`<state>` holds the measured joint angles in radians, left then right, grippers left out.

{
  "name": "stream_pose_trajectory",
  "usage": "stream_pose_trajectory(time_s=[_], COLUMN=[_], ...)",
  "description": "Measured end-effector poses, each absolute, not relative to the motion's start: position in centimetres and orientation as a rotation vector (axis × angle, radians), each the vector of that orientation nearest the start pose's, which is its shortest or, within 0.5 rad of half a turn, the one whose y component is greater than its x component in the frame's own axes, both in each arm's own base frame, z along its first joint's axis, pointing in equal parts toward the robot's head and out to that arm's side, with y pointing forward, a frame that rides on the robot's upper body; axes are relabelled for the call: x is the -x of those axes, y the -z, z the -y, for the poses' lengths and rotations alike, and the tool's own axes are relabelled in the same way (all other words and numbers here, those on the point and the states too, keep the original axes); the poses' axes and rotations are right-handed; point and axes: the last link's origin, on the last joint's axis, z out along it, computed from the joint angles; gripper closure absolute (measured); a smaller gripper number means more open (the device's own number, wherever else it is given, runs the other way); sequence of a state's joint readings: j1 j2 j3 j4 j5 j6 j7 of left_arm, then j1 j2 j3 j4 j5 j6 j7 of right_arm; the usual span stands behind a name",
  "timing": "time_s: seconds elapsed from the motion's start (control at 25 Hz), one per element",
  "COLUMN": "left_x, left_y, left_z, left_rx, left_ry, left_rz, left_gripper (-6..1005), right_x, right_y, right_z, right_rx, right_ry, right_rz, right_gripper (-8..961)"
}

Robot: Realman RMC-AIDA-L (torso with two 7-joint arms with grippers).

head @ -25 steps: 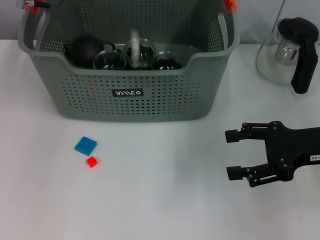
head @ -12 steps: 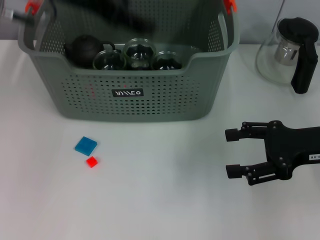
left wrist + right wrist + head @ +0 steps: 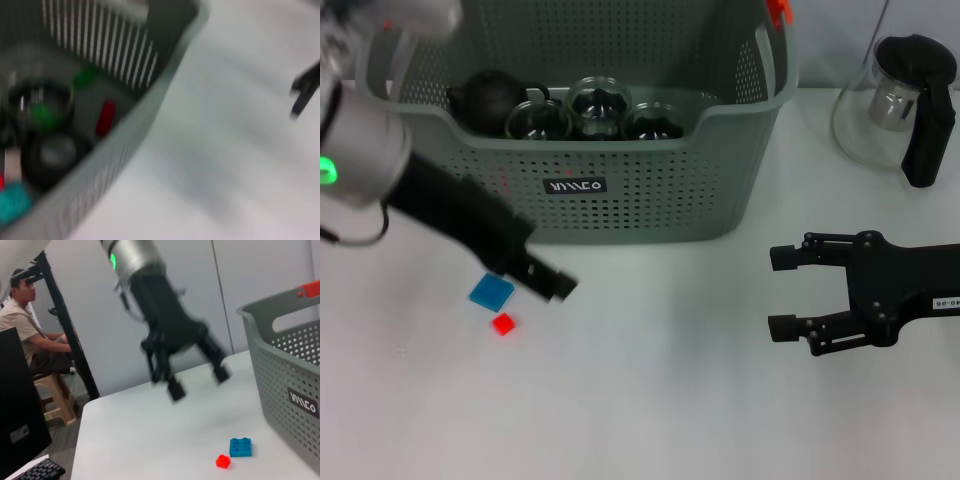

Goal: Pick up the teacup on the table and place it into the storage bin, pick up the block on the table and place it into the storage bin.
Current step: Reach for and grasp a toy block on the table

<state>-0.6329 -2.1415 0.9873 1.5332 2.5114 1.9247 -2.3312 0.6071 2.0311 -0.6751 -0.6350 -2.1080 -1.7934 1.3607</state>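
Left gripper (image 3: pixel 197 374) spread wide and empty above blue block (image 3: pixel 492 291) and red block (image 3: pixel 503 323) before storage bin (image 3: pixel 620 205) holding glass teacups (image 3: pixel 600 105) and dark teapot (image 3: pixel 490 95); right gripper (image 3: pixel 782 292) open, empty, near glass carafe (image 3: pixel 900 105).

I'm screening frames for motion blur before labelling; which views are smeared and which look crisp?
Head view: the left pincer and its arm are streaked, while the grey-green perforated storage bin, the blue block and the right pincer are crisp.
Left wrist view: smeared throughout, the bin wall soft.
Right wrist view: only the left pincer blurs; the small red block stays sharp.
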Motion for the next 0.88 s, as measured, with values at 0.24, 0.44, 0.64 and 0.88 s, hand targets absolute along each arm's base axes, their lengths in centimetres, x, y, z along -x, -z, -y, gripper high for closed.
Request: stream_pose_trajectory(time_s=[0.24, 0.44, 0.64, 0.88], left_x=[19.0, 20.3, 20.7, 20.1], left_y=[-3.3, -2.2, -1.9, -0.7], left_z=[-33.4, -34.5, -35.4, -36.3], left_rx=[2.672, 2.568, 2.45, 2.382], left_ry=[-0.424, -0.51, -0.569, -0.595], left_rz=[1.111, 1.207, 1.24, 1.245], left_gripper=[47, 47, 47, 48], right_x=[-24.0, -24.1, -24.3, -24.3], right_y=[-0.9, -1.0, -1.3, -1.4], right_z=[-32.0, -32.0, -32.1, -32.1], right_rx=[2.999, 2.996, 2.994, 2.999], right_ry=[-0.714, -0.709, -0.696, -0.689], right_rz=[-0.469, -0.481, -0.485, -0.481], right_gripper=[9, 9, 9, 9])
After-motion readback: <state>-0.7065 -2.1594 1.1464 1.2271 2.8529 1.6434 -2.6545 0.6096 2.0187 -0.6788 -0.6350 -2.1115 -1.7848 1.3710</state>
